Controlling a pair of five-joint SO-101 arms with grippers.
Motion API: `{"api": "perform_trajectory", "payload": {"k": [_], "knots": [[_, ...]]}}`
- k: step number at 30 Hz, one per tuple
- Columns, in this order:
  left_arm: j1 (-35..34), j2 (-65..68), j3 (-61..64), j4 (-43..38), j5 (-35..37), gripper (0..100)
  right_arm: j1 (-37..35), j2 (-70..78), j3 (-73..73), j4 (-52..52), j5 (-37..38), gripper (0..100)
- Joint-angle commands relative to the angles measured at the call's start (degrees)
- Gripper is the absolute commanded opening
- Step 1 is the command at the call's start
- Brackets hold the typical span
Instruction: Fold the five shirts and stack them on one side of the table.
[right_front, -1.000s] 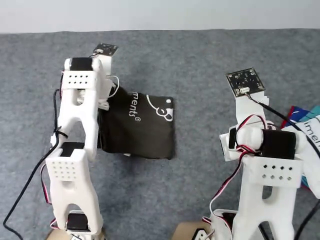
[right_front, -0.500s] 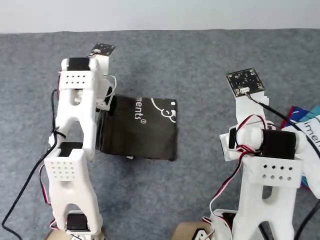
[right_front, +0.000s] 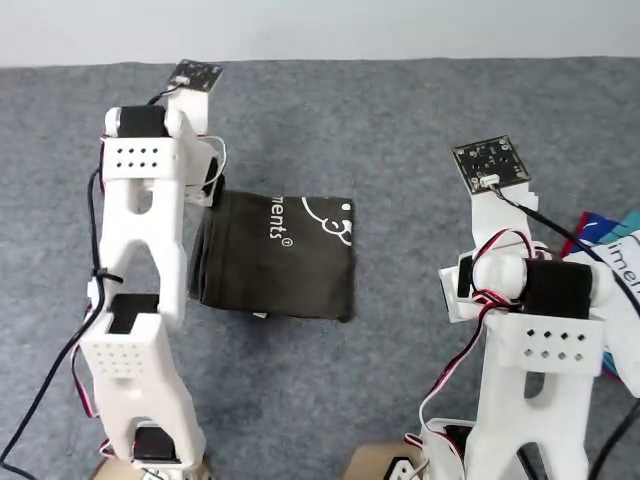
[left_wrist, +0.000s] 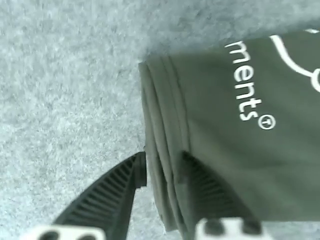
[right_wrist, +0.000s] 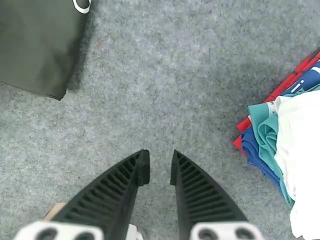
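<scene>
The left gripper (left_wrist: 163, 161) is partly open above the left-hand folded edge of the black shirt (left_wrist: 240, 165). One finger hangs above the cloth and the other just outside the fold above the grey table (right_front: 400, 130), with no cloth between them. From that claw the shirt spreads away to the right. In the high view it lies as a flat, roughly square packet (right_front: 285, 260) left of the table's middle, with its white print facing up along the far edge. The fold runs near to far, so a pull to the left or right would likely drag the whole packet broadside. The left arm is plainly the nearer one, since it stands over the shirt's left border. The right gripper (right_wrist: 160, 165) hangs over bare table with its fingers slightly parted and holding nothing, well apart from the black shirt, whose corner lies off to its left. On its other side, near the table's right edge, is a stack of folded coloured shirts (right_wrist: 280, 150) in white, teal, blue and red. They look already folded.
</scene>
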Motion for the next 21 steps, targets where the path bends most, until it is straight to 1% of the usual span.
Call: {"api": "perform_trajectory", "payload": {"k": [1,4,6,9,12,17,21], "knots": [[-0.8,-5.7,0.1,1.8,-0.4,0,0.1,-1.3,-0.5,1.7,0.1,8.6],[-4.3,-9.9,5.2,1.8,-0.4,0,0.0,-1.2,-0.5,1.7,-0.3,8.6],[-7.2,-14.6,9.9,1.8,-0.5,0,-1.9,-1.2,-0.5,1.6,-0.4,8.6],[-12.0,-22.9,16.2,1.8,-2.0,0,-7.3,-1.1,-0.4,0.1,-0.5,8.6],[-17.3,-30.9,20.5,1.8,-2.1,0,-13.5,-0.5,-0.4,-5.4,-0.5,8.4],[-28.7,-40.4,22.9,1.8,-2.1,0,-21.9,10.8,-0.9,-15.3,-0.4,1.8],[-37.2,-43.8,23.3,1.8,-2.1,0,-29.1,22.0,-5.7,-19.7,-0.4,1.0]]}}
